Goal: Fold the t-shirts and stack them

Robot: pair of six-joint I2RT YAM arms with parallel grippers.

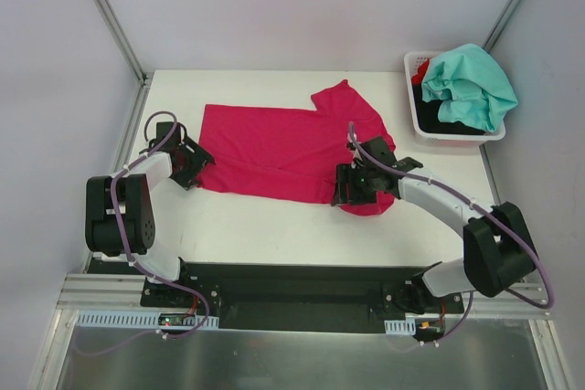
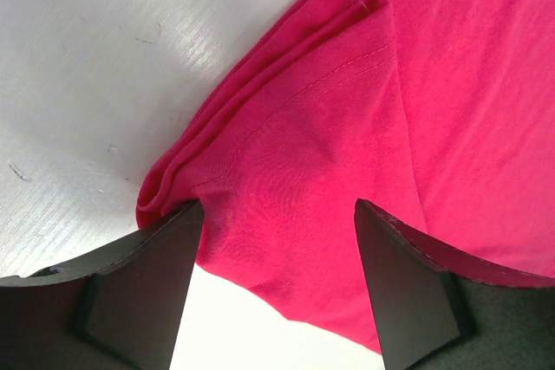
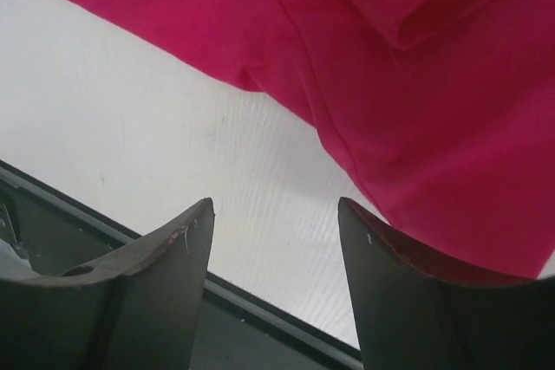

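The magenta t-shirt (image 1: 274,148) lies partly folded across the middle of the worktop (image 1: 265,226), a little toward its far edge, its near side turned in over the rest. The left gripper (image 1: 189,163) stands released with its jaws astride the bunched corner at the shirt's left end. The right gripper (image 1: 352,184), likewise released, hangs over the near right hem, each apparently poised to pinch an edge. The teal t-shirt (image 1: 471,84) waits heaped in the white basket (image 1: 413,102) at the far right corner.
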